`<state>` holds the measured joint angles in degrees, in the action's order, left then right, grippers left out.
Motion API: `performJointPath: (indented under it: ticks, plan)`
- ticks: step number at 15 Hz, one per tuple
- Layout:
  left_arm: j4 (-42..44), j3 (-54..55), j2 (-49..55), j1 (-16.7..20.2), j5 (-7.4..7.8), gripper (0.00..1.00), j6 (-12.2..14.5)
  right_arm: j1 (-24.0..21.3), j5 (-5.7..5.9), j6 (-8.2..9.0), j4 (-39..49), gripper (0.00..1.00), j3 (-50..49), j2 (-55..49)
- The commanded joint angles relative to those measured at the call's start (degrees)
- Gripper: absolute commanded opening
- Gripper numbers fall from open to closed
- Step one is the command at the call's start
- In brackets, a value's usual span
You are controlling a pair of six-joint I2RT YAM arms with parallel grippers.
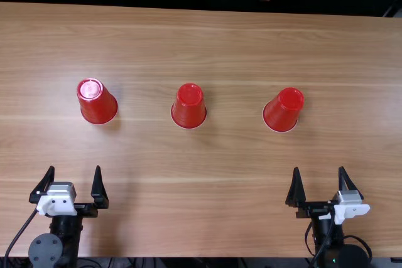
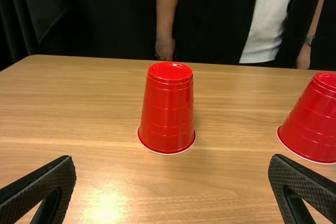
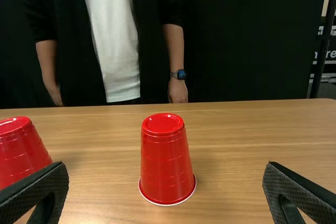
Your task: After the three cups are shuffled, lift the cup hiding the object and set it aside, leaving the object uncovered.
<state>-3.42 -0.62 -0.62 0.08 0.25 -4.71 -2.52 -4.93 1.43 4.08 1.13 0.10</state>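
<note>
Three red cups are seen upside down in a row across the middle of the table (image 1: 201,42): the left cup (image 1: 97,101), the middle cup (image 1: 189,107) and the right cup (image 1: 284,110), well apart. What each one covers cannot be told. By the near edge, the left gripper (image 1: 73,171) is held spread wide, grasping nothing, and so is the right gripper (image 1: 318,171). White lettering (image 3: 325,54) is glimpsed far right, too cut off to be read. Light brown wood grain is shown, and a dark backdrop (image 3: 247,35) beyond the far edge.
</note>
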Motion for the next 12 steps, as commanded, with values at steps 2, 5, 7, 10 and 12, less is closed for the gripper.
performJointPath:
  ticks: [2,5,7,10,12]
  plan:
    - [-1.43,0.62,0.62,-0.25,1.44,1.0,0.49,-0.46,-0.34,0.04,0.29,1.0,-0.25,-0.1]
    - [-2.06,0.62,0.62,-0.16,2.39,1.0,5.87,-5.74,0.39,-0.06,0.4,1.0,2.92,-0.1]
    - [-5.02,-6.85,-0.7,-0.16,2.17,1.0,8.61,-8.37,0.29,-1.64,-0.13,1.0,8.1,1.66]
    - [-10.92,-18.8,-11.68,1.42,0.7,1.0,8.61,-8.46,0.29,-2.59,-3.4,1.0,16.45,8.43]
    - [-17.36,-28.91,-16.69,3.0,0.07,1.0,8.61,-8.37,0.18,-2.7,-12.05,1.0,25.42,14.23]
